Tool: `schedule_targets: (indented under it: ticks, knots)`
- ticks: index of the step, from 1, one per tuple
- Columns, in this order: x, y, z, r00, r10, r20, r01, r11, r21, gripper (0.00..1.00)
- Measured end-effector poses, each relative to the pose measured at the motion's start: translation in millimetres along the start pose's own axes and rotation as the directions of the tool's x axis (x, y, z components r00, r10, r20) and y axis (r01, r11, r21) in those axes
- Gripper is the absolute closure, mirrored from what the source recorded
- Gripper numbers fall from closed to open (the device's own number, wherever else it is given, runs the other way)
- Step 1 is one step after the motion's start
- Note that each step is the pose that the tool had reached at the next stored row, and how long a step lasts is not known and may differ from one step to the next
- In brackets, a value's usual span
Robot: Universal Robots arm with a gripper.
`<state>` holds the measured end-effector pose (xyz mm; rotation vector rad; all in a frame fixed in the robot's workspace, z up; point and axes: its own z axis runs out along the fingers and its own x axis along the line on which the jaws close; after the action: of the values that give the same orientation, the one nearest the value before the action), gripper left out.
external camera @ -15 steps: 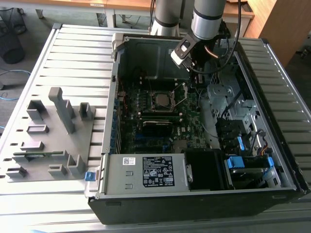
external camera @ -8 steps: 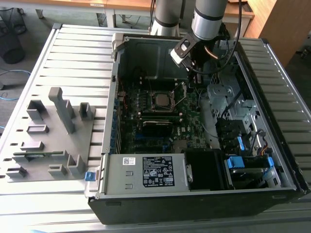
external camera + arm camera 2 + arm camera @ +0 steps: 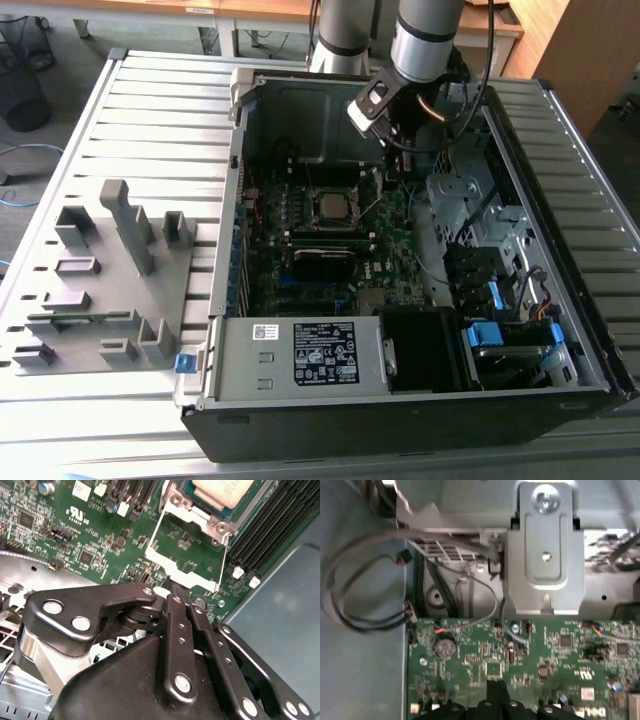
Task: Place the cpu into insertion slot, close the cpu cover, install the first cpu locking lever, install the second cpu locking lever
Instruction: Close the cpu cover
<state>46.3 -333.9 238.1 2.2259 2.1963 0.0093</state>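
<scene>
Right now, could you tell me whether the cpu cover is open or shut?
Open: in the second wrist view the cover is swung off the cpu, and green board shows through its window.

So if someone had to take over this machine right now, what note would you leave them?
Gripper: shut, with its tips at the free edge of the cpu cover. Whether it pinches that edge cannot be told.
Cpu: seated in the insertion slot on the green motherboard. That step is done.
The cpu cover is swung open, clear of the cpu.
Left: closing the cover and fastening both locking levers.
</scene>
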Motion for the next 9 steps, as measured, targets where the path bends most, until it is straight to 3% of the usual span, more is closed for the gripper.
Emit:
schedule_targets:
  ticks: [9]
  knots:
    - [4.8, -32.0, -0.2, 1.0, 0.0, 0.0001, 0.0, 1.0, -0.0082, 0.9]
